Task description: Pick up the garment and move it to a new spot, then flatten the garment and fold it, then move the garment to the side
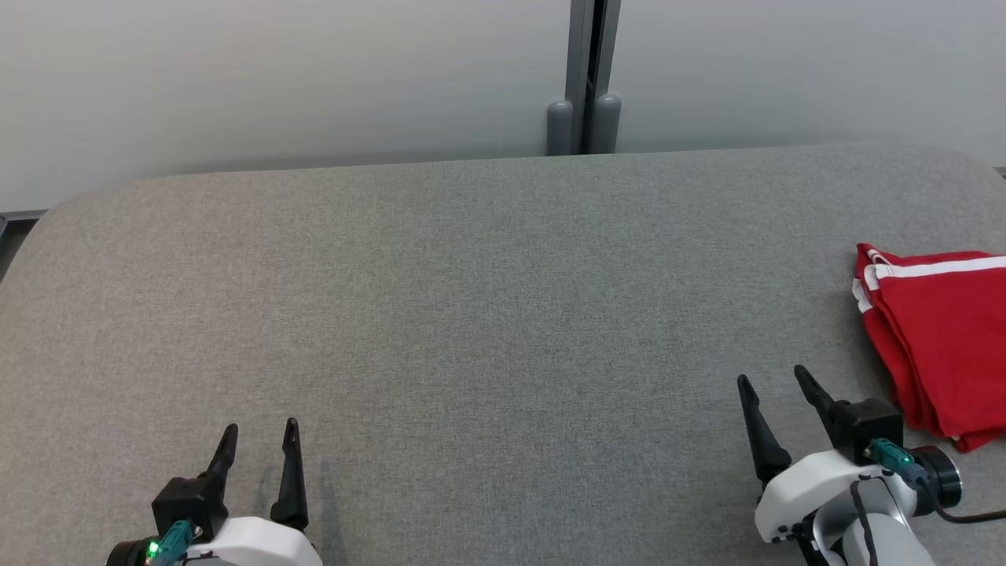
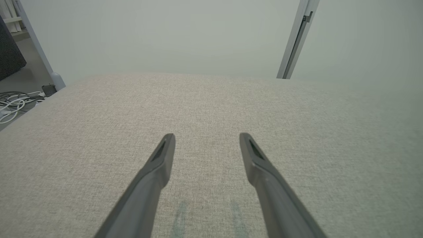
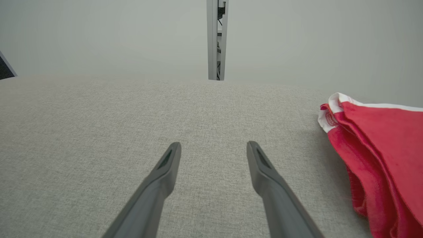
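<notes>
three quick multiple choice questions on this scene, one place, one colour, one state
1. Where on the table does the garment lie in the head view? A centre B right edge C far left
2. The garment is: A red with white trim B blue C white
3. The jaws of the right gripper are: A shut on the garment B shut, empty C open, empty
Answers: B, it runs off the view's right side; A, red cloth, white stripes; C, spread apart over bare table.

My left gripper [image 1: 261,425] and right gripper [image 1: 771,373] have long dark tapered fingers [image 1: 292,475], black mounts [image 1: 185,503], white shells [image 1: 802,481], teal plugs [image 1: 892,456]; a black cable [image 1: 974,516] leaves the right one.
</notes>
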{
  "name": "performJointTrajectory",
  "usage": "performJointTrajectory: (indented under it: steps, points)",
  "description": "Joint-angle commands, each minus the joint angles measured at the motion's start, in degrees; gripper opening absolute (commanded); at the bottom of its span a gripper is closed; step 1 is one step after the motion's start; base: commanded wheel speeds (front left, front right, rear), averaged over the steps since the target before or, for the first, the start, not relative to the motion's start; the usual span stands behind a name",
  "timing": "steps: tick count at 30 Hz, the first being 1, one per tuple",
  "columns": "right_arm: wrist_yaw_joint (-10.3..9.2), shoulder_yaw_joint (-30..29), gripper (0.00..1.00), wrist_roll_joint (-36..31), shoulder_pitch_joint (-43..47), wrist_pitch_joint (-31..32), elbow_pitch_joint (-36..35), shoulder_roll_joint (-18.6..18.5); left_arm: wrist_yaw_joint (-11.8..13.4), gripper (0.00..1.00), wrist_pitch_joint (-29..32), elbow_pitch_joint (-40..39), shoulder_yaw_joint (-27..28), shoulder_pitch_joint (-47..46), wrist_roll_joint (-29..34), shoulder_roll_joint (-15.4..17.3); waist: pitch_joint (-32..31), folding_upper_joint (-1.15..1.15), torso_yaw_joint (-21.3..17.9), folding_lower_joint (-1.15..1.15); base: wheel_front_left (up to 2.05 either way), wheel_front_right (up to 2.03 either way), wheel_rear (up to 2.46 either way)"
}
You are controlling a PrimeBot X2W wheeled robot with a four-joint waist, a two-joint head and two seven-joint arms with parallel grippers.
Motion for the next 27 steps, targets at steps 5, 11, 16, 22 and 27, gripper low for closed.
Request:
performJointTrajectory:
  steps: [5, 11, 16, 22, 27]
  points:
    - [-0.02, 1.4, 1.0, 0.7, -0.4, -0.2, -0.2, -0.3, 0.6, 1.0, -0.3, 0.1, -0.1, -0.8, 0.3, 0.2, 0.4, 0.0, 0.0, 0.0, 0.0, 0.0, 0.0]
    - [-0.02, 1.8, 1.0, 1.0, -0.5, -0.2, -0.4, -0.3, 0.5, 1.0, -0.3, 0.3, 0.2, -0.9, 0.6, 0.2, 0.4, 0.0, -0.1, 0.0, 0.0, 0.0, 0.0]
    - [-0.02, 1.7, 1.0, 1.0, -0.7, -0.2, -0.1, -0.3, 0.5, 1.0, -0.3, 0.5, 0.3, -1.0, 0.6, 0.2, 0.5, 0.0, -0.2, 0.0, 0.0, 0.0, 0.0]
    - [-0.01, 2.1, 1.0, 0.8, -0.9, -0.2, 0.1, -0.3, 0.4, 1.0, -0.2, 0.3, 0.5, -1.1, 0.8, 0.3, 0.7, 0.0, -2.2, 0.0, 0.0, 0.0, 0.0]
    - [-0.02, 1.6, 1.0, 0.8, -0.8, -0.2, -0.2, -0.3, 0.4, 1.0, -0.3, 0.3, 0.5, -1.0, 0.9, 0.3, 0.6, 0.0, -2.5, 0.0, 0.0, 0.0, 0.0]
